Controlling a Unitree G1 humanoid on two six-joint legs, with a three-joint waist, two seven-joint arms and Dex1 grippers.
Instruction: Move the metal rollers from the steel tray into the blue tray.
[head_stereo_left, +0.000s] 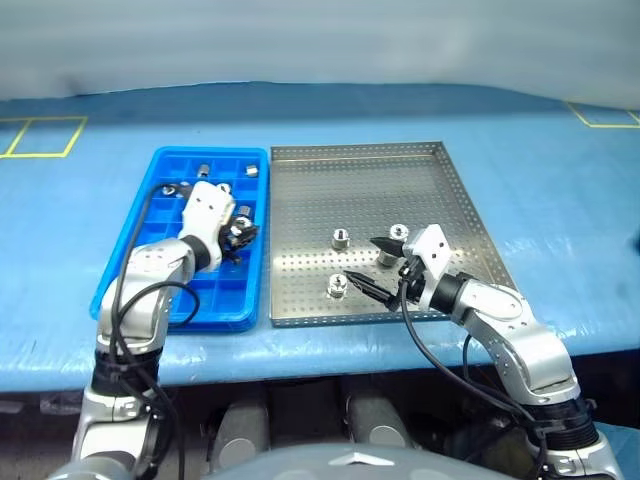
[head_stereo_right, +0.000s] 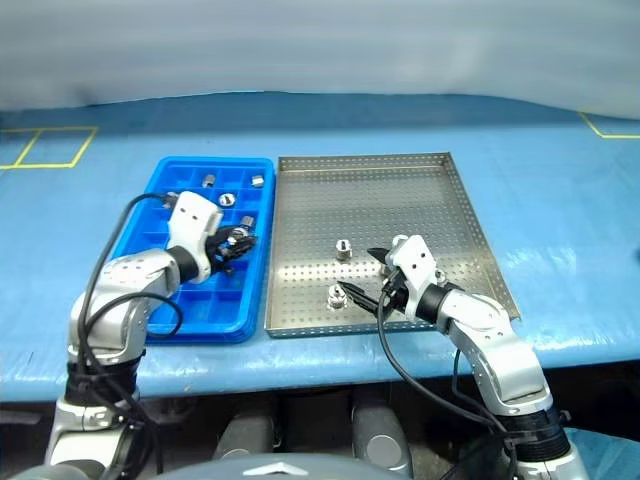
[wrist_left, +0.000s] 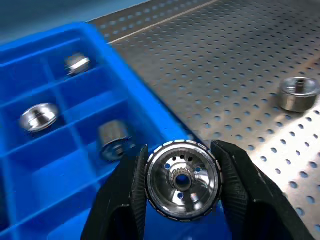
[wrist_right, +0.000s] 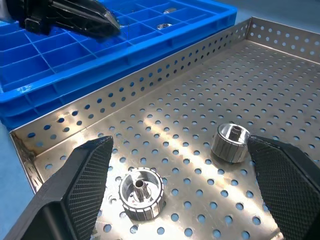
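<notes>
Right tool (head_stereo_left: 378, 262) gapes wide over steel tray (head_stereo_left: 440, 195) — left tool (wrist_left: 182, 192) clamps a roller (wrist_left: 183, 180) above blue tray (wrist_left: 45, 165).

A blue table cover (head_stereo_left: 560, 200) stretches wrinkled across the work surface, running from its near edge to the far one. Yellow tape (head_stereo_left: 40, 137) marks a divided rectangle at the surface's far left corner, while another yellow outline (head_stereo_left: 603, 115) sits at the far right corner. Beyond the far edge hangs a pale grey backdrop (head_stereo_left: 320, 40).
</notes>
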